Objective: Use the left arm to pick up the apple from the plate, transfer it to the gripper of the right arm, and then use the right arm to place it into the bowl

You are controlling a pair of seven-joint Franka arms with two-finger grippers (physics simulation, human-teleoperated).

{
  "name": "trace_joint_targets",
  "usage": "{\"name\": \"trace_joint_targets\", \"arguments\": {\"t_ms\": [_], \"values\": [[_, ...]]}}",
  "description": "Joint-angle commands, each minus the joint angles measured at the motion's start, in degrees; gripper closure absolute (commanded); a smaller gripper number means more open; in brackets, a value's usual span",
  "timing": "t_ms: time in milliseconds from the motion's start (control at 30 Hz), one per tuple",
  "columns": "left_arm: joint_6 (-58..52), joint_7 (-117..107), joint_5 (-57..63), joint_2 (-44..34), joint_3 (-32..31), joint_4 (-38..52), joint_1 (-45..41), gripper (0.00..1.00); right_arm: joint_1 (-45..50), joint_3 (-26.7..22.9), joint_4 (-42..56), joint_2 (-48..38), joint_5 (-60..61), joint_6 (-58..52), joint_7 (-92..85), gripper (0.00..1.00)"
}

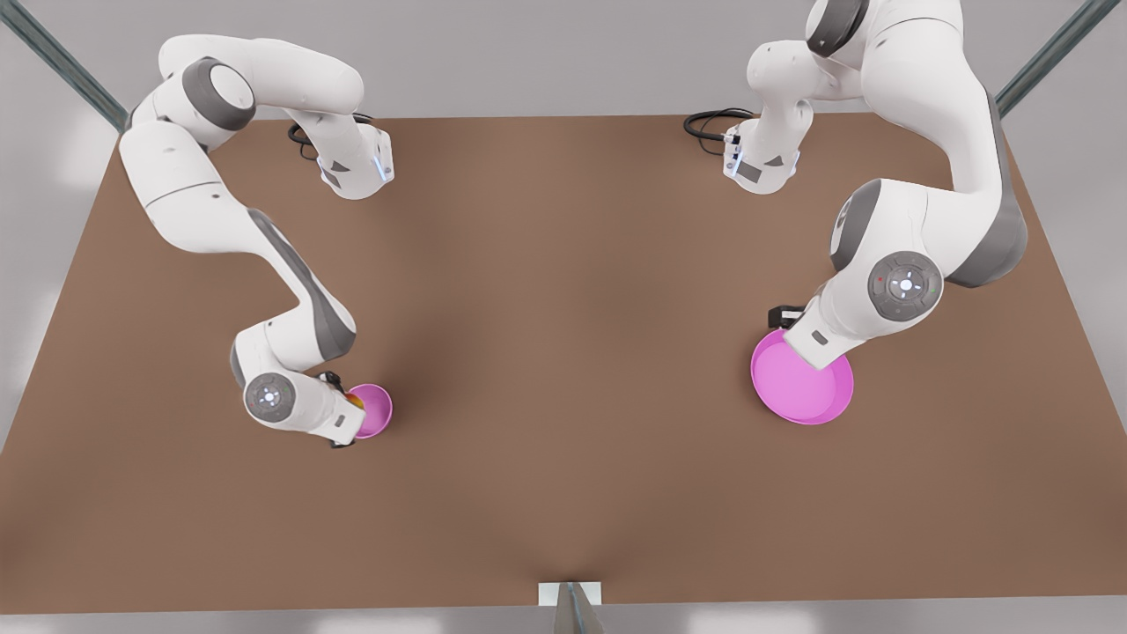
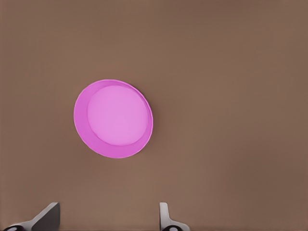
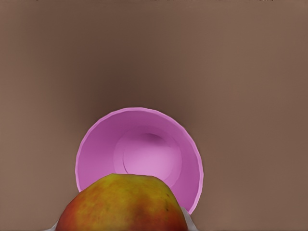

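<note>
We are seeing the right gripper (image 1: 350, 414) hanging over the left edge of the bowl (image 1: 373, 410) at the front view's left, and it is holding the apple (image 3: 122, 204) clamped between its fingers (a sliver of red-yellow skin is showing at the bowl's rim in the front view too). In the right wrist view the apple is sitting close to the camera, overlapping the bowl's rim, with the bowl's inside lying open beyond it; we cannot tell whether the fruit is touching the bowl. The bowl is resting on the brown table (image 1: 563, 352). Over at the front view's right, the left gripper (image 2: 108, 216) is hovering above the plate (image 1: 803, 387), fingers spread apart and gripping nothing; in the left wrist view we are looking down past two fingertips (image 2: 164, 214) at the plate (image 2: 113, 119), which is lying flat with its pink surface bare. The left arm's wrist is covering the plate's far edge in the front view. Plate and bowl are sitting well apart, at opposite sides of the table.
</note>
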Motion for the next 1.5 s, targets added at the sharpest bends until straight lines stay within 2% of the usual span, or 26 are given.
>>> {"name": "trace_joint_targets", "arguments": {"t_ms": [0, 233, 267, 300, 600, 667, 733, 833, 933, 967, 1000, 1033, 1067, 1100, 1200, 1300, 1467], "values": [[-0.41, -5.37, 0.04, -0.08, -0.02, 0.02, 0.01, 0.00, -0.02, 0.09, -0.88, -0.10, 0.34, 3.35, 15.59, 0.35], [-0.41, -5.37, 0.04, 0.01, -0.02, 0.02, 0.01, 0.00, -0.72, 0.26, -3.61, -0.54, 0.34, 5.81, 15.59, 0.35], [-0.41, -5.37, 0.13, 0.01, -0.02, 0.02, 0.01, 0.00, -0.81, 0.17, -3.70, -0.54, 0.34, 6.08, 15.59, 0.31], [-0.41, -5.37, 0.04, 0.01, -0.02, 0.02, 0.01, 0.00, -0.90, 0.17, -3.70, -0.45, 0.34, 6.17, 15.59, 0.00], [-0.23, -5.28, 0.13, 0.01, -0.02, 0.28, -0.08, 0.00, -0.81, 0.26, -2.56, -2.03, 0.34, 4.85, 20.07, 0.00], [-0.24, -5.28, 0.13, 0.01, -0.02, 0.28, -0.08, 0.00, 0.86, 0.26, 5.44, -2.74, 0.25, -10.87, 39.13, 0.00], [-0.32, -5.28, 0.13, 0.01, -0.02, 0.20, -0.08, 0.00, 0.77, 0.00, 11.77, -0.27, 0.78, -17.12, 41.61, 0.00], [-0.32, -5.37, 0.13, 0.01, -0.02, 0.20, -0.08, 0.00, 0.33, -0.70, 17.57, -1.15, 5.53, -26.00, 41.96, 0.00], [-0.41, -5.37, 0.13, 0.01, -0.02, 0.20, -0.08, 0.00, 2.09, -0.79, 20.73, -3.78, 4.91, -37.33, 54.61, 0.00], [-0.32, -5.37, 0.13, 0.01, -0.02, 0.20, -0.08, 0.00, 3.32, -1.75, 21.70, -5.10, 4.56, -38.48, 54.70, 0.00], [-0.41, -5.37, 0.13, 0.01, -0.02, 0.20, -0.08, 0.00, 11.74, -11.93, 21.44, -10.46, 5.96, -38.39, 55.23, 0.00], [-0.41, -5.37, 0.04, 0.01, -0.02, 0.20, -0.08, 0.00, 25.27, -31.17, 20.65, -16.96, 17.02, -38.04, 57.77, 0.00], [-0.41, -5.37, 0.13, 0.01, -0.02, 0.20, -0.08, 0.00, 31.62, -39.64, 16.18, -23.11, 21.96, -37.17, 66.20, 0.00], [-0.32, -5.37, 0.13, 0.01, -0.02, 0.20, -0.17, 0.00, 31.63, -39.64, 12.83, -26.55, 22.14, -37.16, 72.36, 0.00], [-0.41, -5.37, 0.04, 0.01, -0.02, 0.20, -0.17, 0.00, 28.81, -39.82, 5.71, -35.07, 22.40, -35.85, 75.62, 0.00], [-0.41, -5.37, 0.04, 0.01, -0.02, 0.20, -0.17, 0.00, 27.24, -39.82, 2.99, -39.12, 22.84, -35.23, 75.53, 0.00], [-0.41, -5.37, 0.04, 0.01, -0.11, 0.20, -0.17, 0.00, 26.44, -39.82, 2.28, -40.00, 23.81, -36.28, 77.38, 0.00]]}}
